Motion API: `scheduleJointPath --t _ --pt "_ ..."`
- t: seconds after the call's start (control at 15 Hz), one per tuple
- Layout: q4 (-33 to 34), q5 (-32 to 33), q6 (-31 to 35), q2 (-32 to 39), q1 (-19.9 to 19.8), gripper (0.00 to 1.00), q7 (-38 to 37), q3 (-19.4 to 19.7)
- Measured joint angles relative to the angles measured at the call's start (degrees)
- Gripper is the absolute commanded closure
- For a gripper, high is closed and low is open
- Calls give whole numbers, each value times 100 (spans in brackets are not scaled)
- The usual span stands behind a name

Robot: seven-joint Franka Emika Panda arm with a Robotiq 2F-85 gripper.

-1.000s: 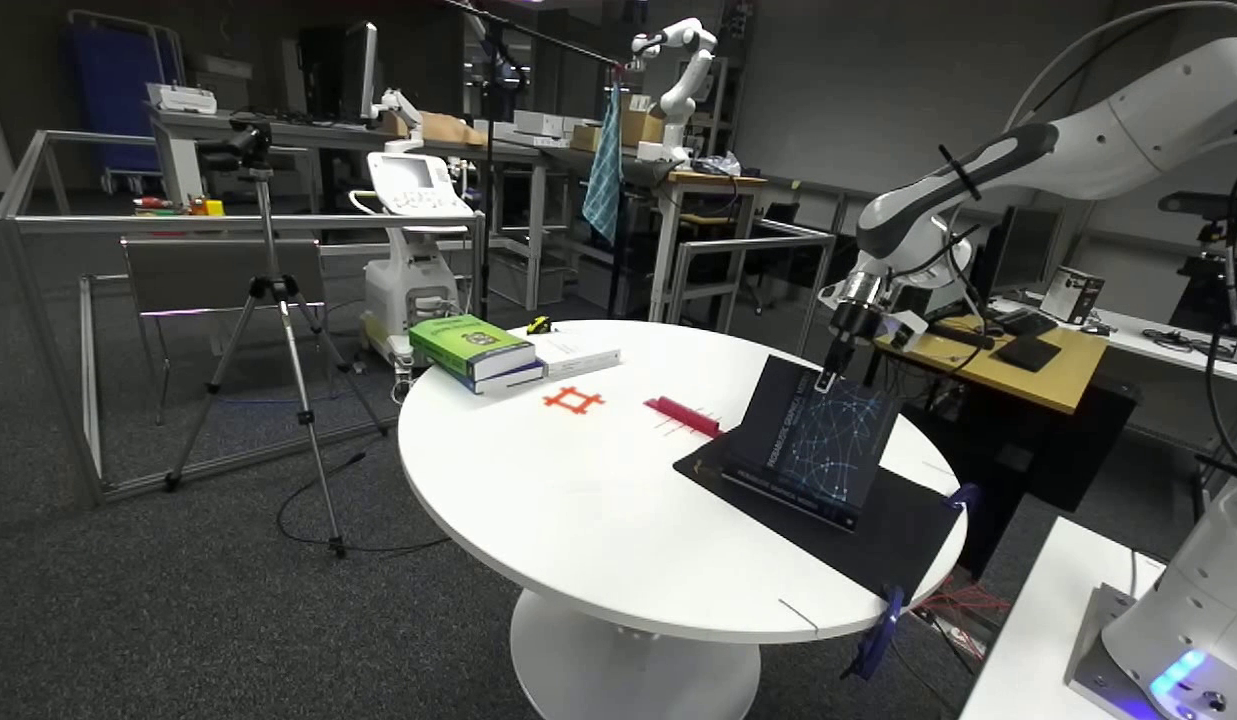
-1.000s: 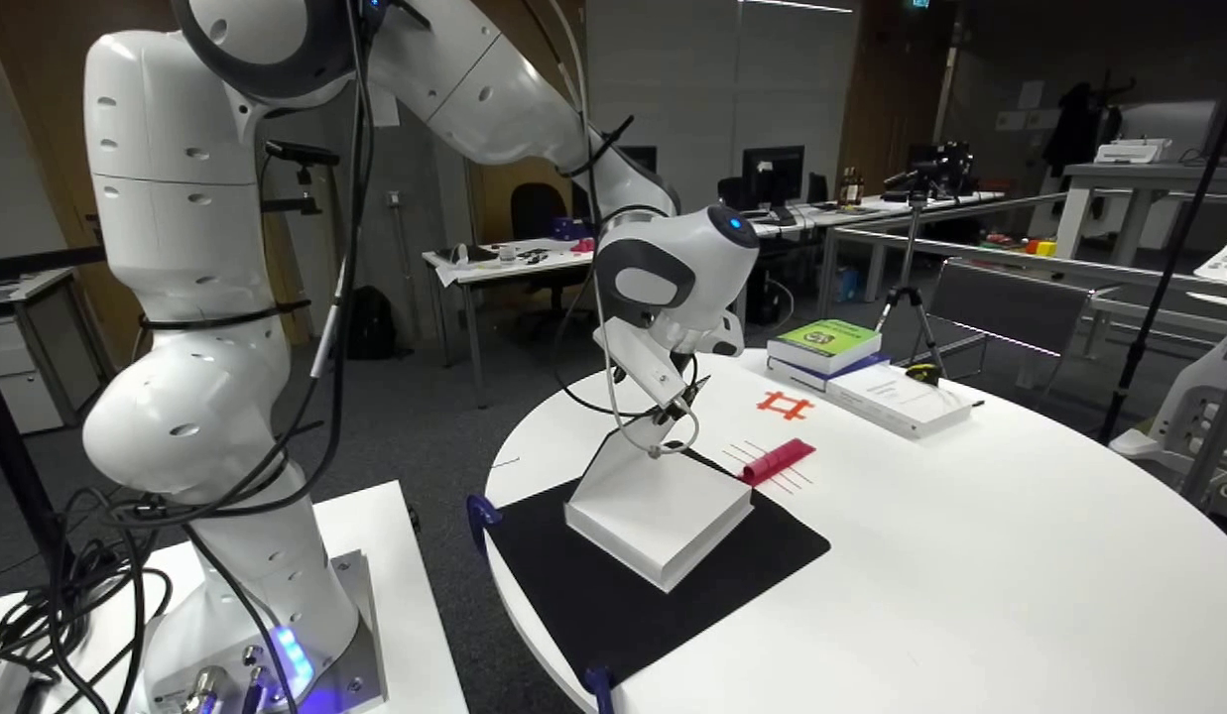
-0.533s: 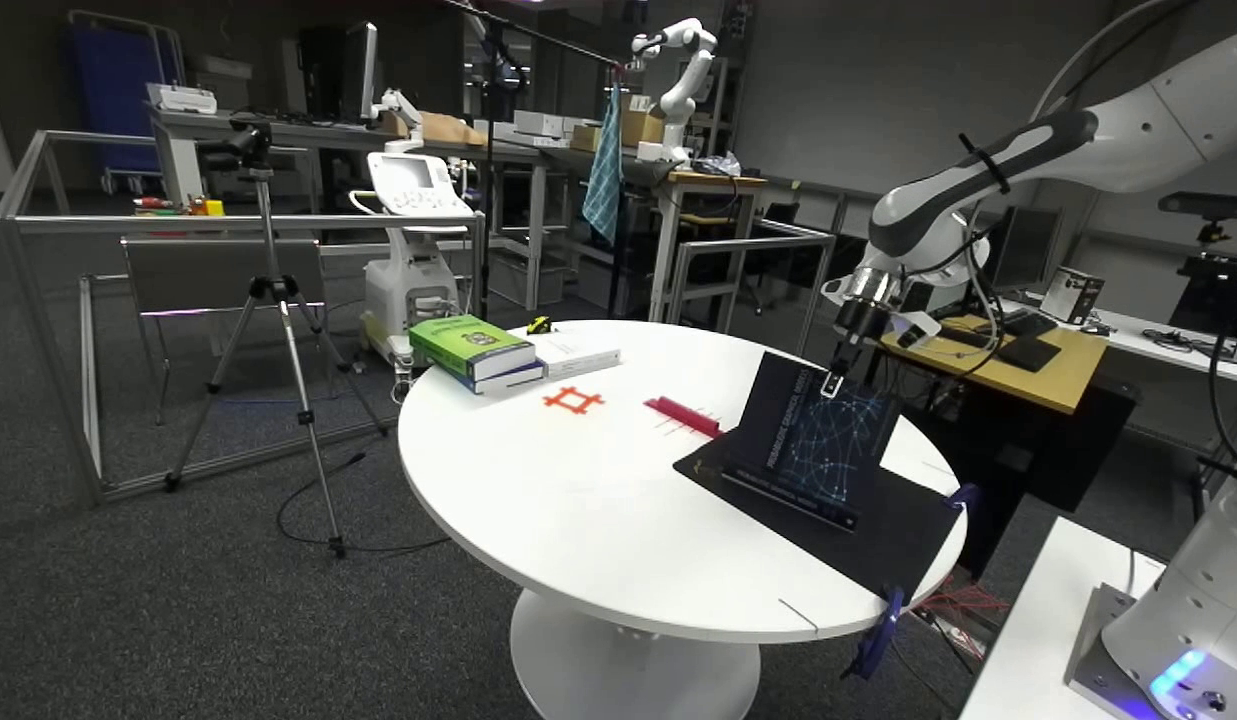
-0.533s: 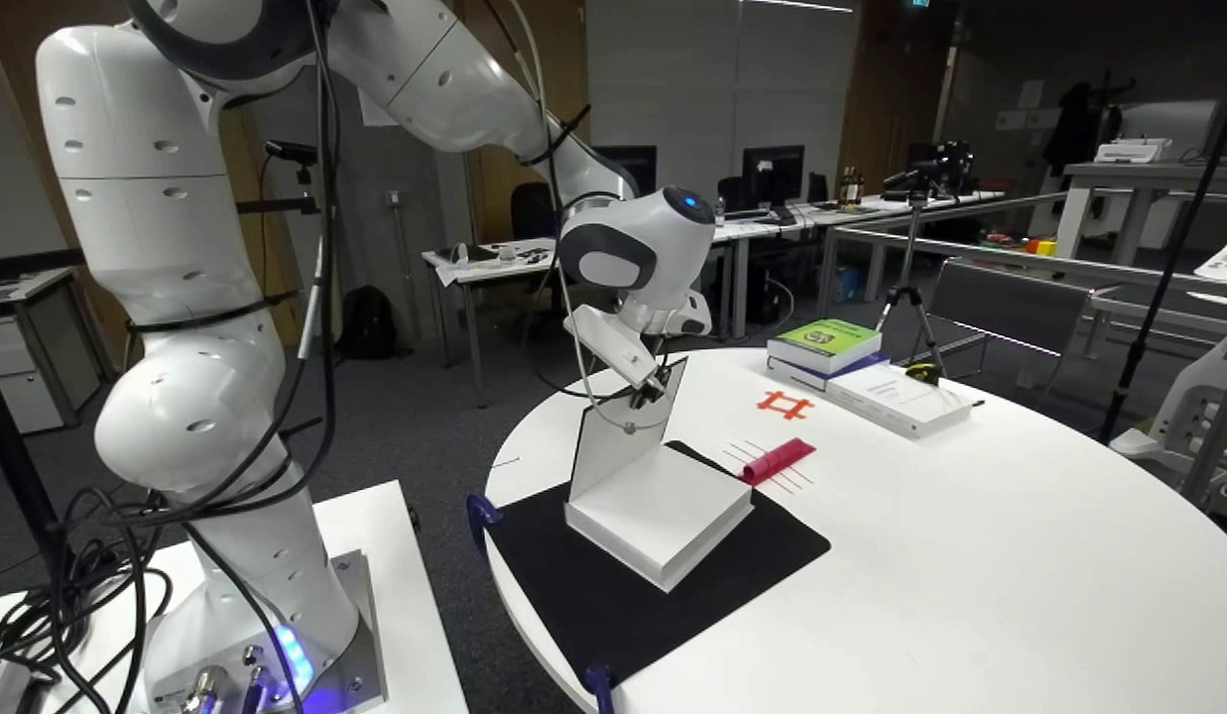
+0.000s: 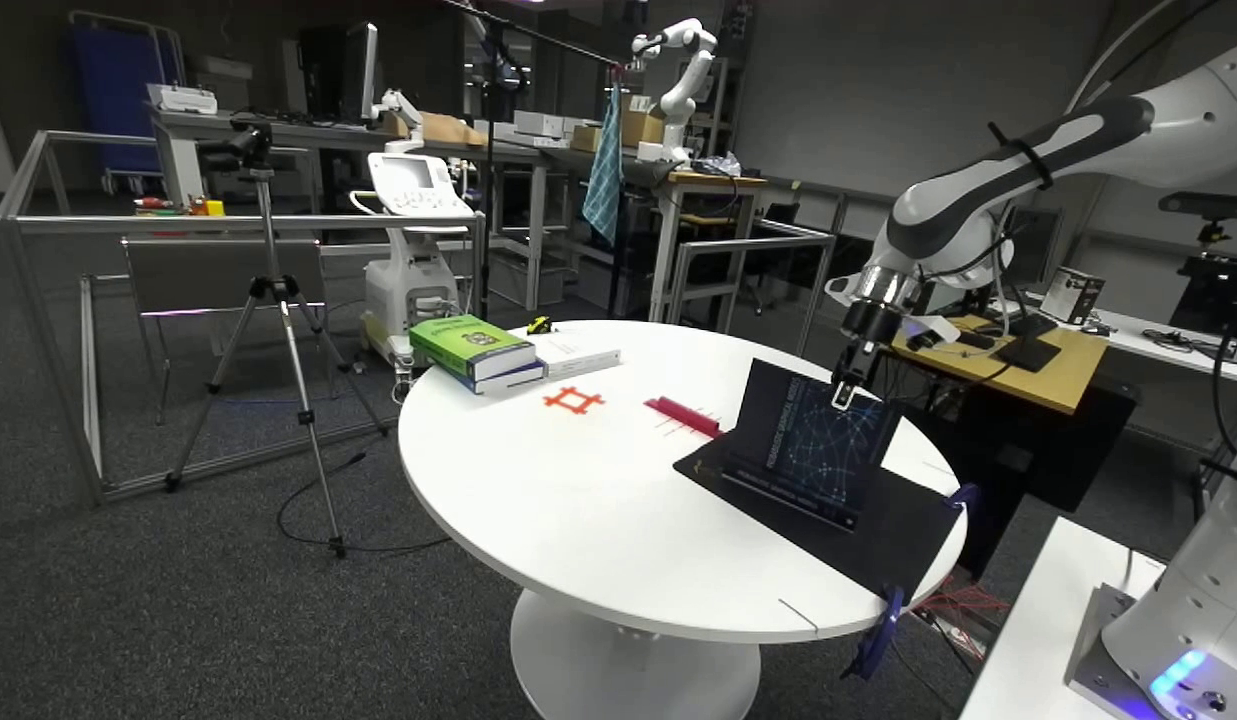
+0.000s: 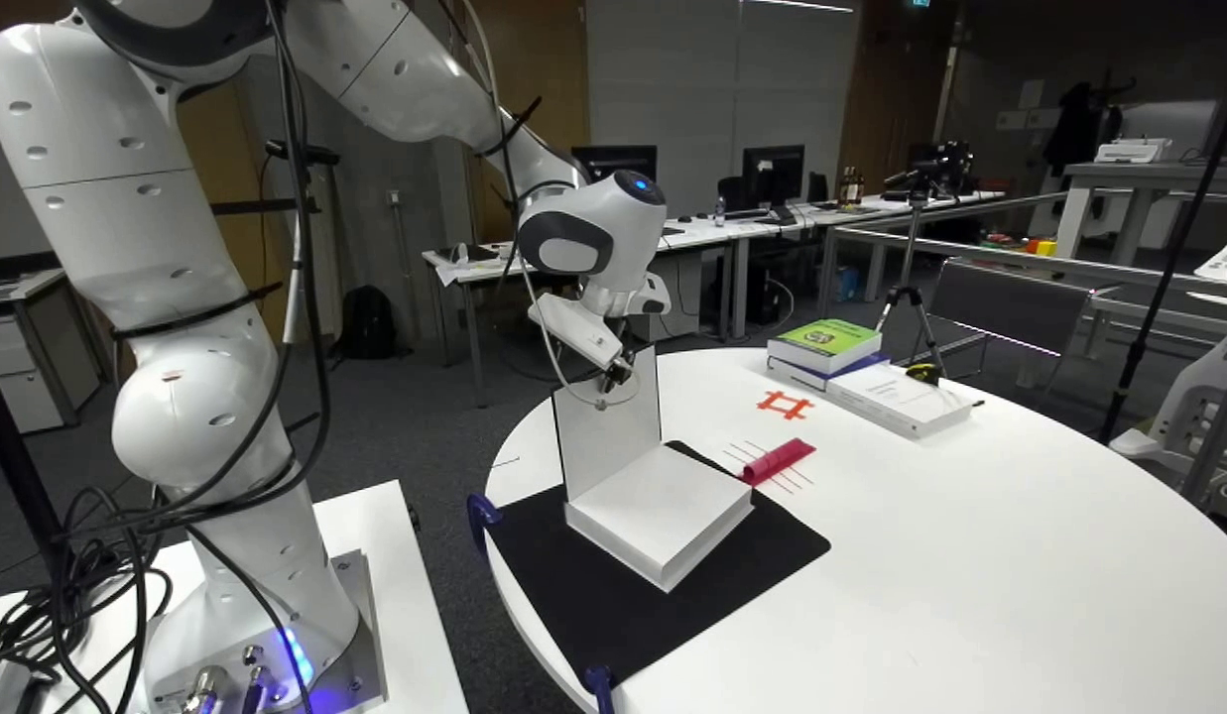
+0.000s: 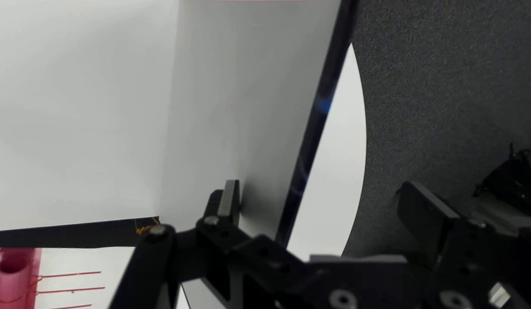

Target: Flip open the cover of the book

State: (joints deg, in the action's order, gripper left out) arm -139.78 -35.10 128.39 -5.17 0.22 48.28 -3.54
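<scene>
One round white table [image 5: 558,520] stands before me, with a black mat [image 6: 623,620] spread at its rim. On that mat lies the book [image 6: 663,506], white top showing. Its cover [image 6: 613,441] is raised steeply, dark side outward and white face toward the book. My pincer [image 7: 322,195] is spread wide, fingertips [image 7: 229,199] on either side of the cover's edge; whether either touches, I cannot tell.

Book [image 6: 663,506]: flat on black mat [image 6: 593,605], white page facing up. Cover [image 5: 813,440]: raised, roughly upright; outer face dark navy, blue network pattern; inner face white.
</scene>
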Motion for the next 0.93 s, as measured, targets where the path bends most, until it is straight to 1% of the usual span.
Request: scheduleJointPath --t 0.53,0.93 --pt "-487 20 170 -260 517 0 4 -39" --pt "-662 -63 259 -342 852 0 49 -129"
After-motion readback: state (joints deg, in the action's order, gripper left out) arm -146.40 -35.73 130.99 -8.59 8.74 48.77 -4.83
